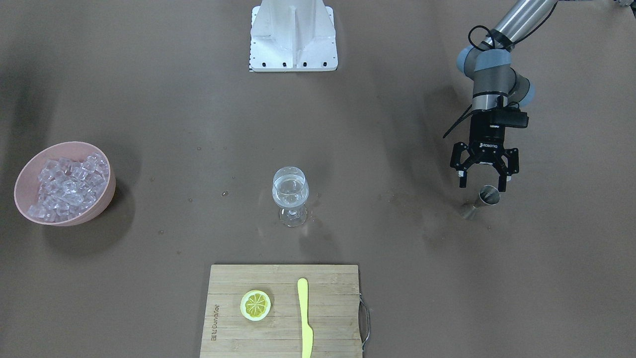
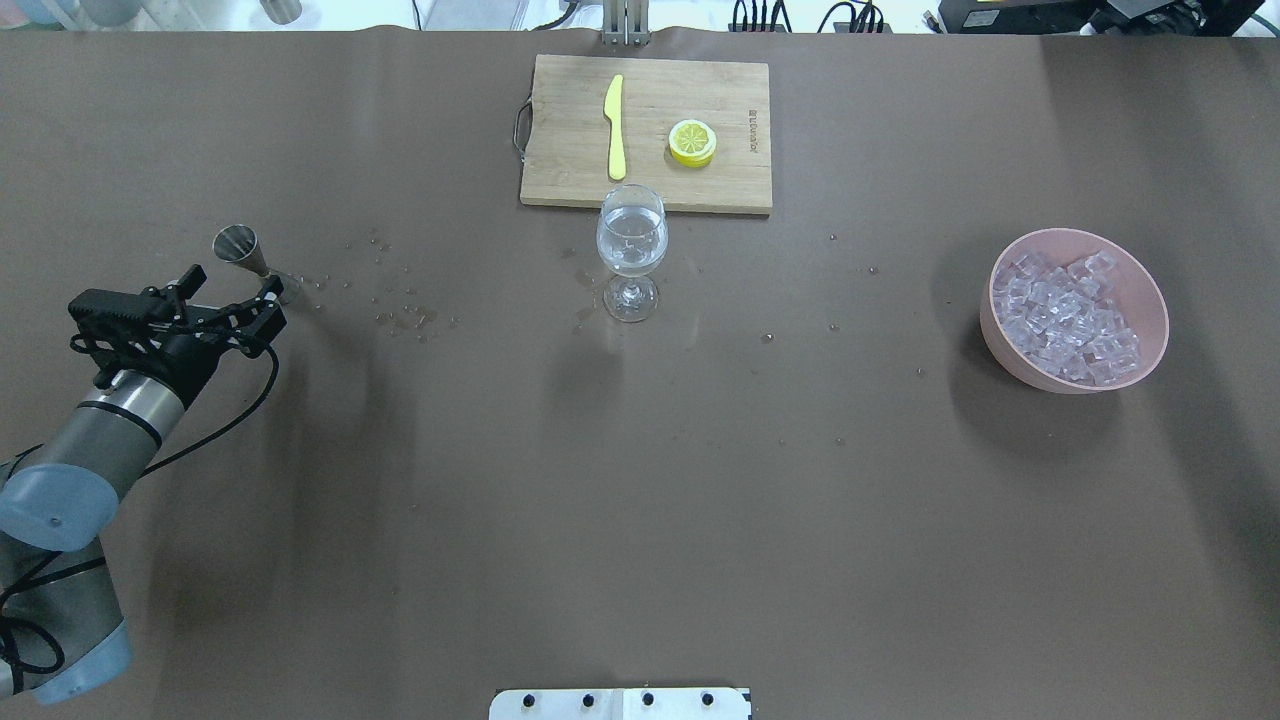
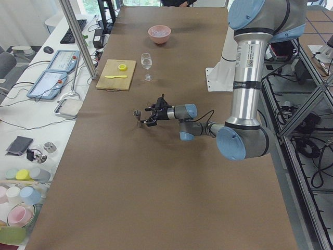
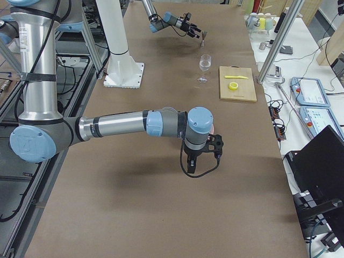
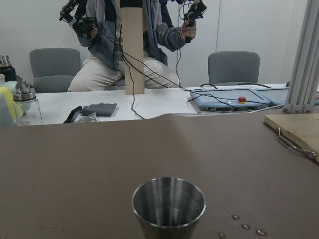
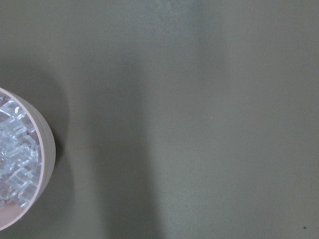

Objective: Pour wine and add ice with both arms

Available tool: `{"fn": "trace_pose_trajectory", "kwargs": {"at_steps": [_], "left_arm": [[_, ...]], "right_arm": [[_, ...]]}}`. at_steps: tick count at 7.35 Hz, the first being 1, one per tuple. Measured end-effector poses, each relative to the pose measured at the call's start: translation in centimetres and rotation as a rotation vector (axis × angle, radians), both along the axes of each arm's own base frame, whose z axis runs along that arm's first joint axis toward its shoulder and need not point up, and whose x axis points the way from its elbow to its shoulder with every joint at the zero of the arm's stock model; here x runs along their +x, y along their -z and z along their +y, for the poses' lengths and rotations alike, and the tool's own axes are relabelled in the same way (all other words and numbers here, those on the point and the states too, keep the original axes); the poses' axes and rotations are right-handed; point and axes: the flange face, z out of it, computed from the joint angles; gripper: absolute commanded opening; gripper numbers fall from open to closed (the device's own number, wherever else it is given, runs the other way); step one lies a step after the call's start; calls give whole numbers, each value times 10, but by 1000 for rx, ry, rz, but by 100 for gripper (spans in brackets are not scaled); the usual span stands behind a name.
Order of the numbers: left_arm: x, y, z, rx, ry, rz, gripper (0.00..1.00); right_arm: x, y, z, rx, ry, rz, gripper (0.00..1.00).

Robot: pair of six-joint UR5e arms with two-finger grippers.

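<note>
A stemmed wine glass (image 1: 290,191) with a little clear wine stands mid-table; it also shows in the overhead view (image 2: 631,240). A pink bowl (image 1: 107,196) holds several clear ice cubes (image 1: 67,186); the right wrist view looks down on its rim (image 6: 47,144). My left gripper (image 1: 483,185) is open and empty, just behind a small steel jigger (image 1: 488,196) standing on the table, which also shows in the overhead view (image 2: 240,248) and close up in the left wrist view (image 5: 168,204). My right gripper (image 4: 215,146) shows only in the right side view, open and empty above the table.
A wooden cutting board (image 1: 328,283) at the table's far side from the robot carries a lemon slice (image 1: 256,304) and a yellow knife (image 1: 304,318). The white stand (image 1: 293,37) is at the robot's base. Small drops (image 2: 400,312) dot the table between jigger and glass.
</note>
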Motion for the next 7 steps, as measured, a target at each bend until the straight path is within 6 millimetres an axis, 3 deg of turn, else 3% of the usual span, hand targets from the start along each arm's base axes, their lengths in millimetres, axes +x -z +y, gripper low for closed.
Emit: {"fn": "trace_pose_trajectory", "kwargs": {"at_steps": [2,5,7], "left_arm": [[-29,15,28,-26,-21,8,98],[-33,87,43,-98,-65,-13,98],[-37,128,43,-180,-132,-99,98]], "right_arm": [[0,0,0,0,0,1,100],[0,4,-2,8,0,0,100],[-5,19,-9,41,8,-3,100]]}}
